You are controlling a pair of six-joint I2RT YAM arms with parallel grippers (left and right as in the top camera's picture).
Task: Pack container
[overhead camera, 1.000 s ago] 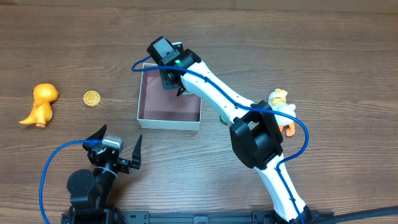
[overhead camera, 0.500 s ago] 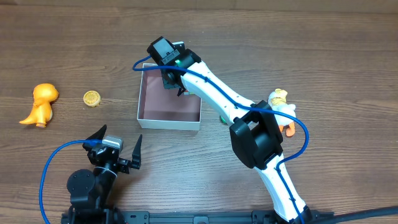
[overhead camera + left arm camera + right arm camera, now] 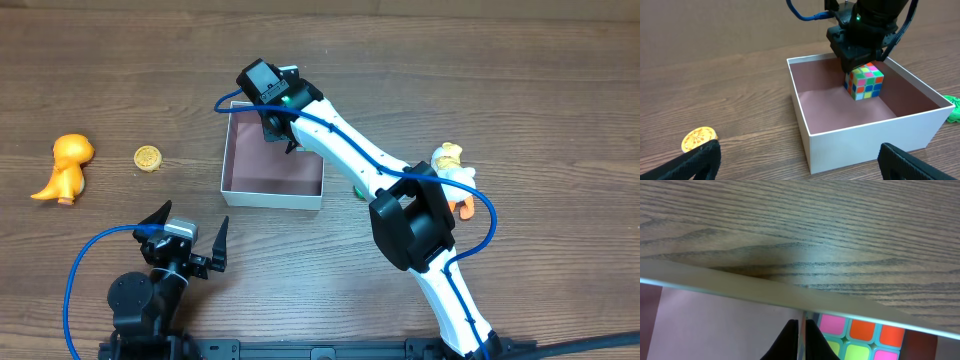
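Observation:
The container (image 3: pixel 272 192) is a shallow white-walled box with a dusty pink inside, standing at mid-table. It also shows in the left wrist view (image 3: pixel 865 145). A multicoloured puzzle cube (image 3: pixel 865 82) sits inside it near the far wall. My right gripper (image 3: pixel 283 135) reaches down into the container and hangs just above and against the cube. In the right wrist view its fingers (image 3: pixel 801 335) are closed together beside the cube (image 3: pixel 855 335), below the container's wall (image 3: pixel 740 287). My left gripper (image 3: pixel 188 228) is open and empty in front of the container.
An orange dinosaur toy (image 3: pixel 65 165) and a gold coin (image 3: pixel 148 158) lie left of the container; the coin also shows in the left wrist view (image 3: pixel 698 139). A duck toy (image 3: pixel 452 170) lies to the right. A small green thing (image 3: pixel 357 190) lies by the container's right corner.

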